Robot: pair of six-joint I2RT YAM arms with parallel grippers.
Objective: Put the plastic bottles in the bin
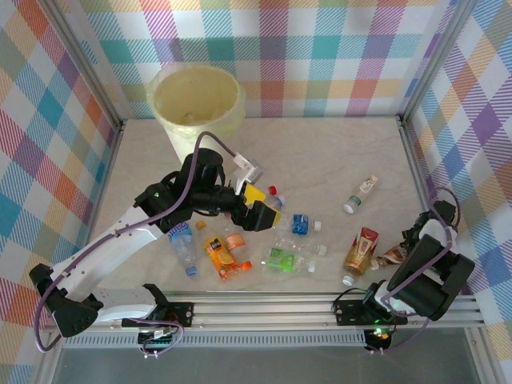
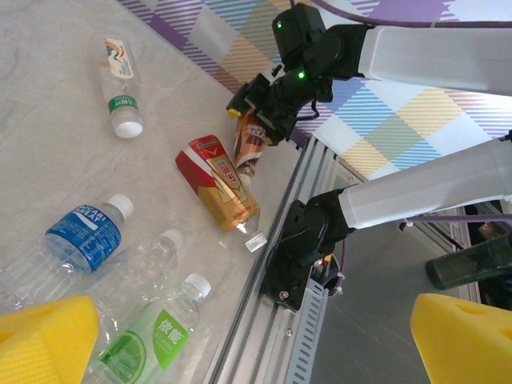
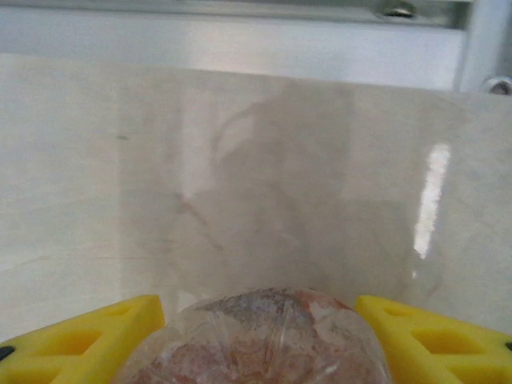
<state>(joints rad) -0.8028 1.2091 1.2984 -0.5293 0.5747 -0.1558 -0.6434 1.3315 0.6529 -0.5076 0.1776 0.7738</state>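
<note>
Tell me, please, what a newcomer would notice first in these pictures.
Coloured bottles lie scattered across the near middle of the table, with the open left gripper over them. The pale-yellow bin stands at the far left, and the right gripper grips a brown bottle by the near right edge.

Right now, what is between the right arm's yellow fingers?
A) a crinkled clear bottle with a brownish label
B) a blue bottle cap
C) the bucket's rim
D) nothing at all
A: in the right wrist view the brownish bottle fills the gap between the right gripper's yellow fingers, touching both.
</note>
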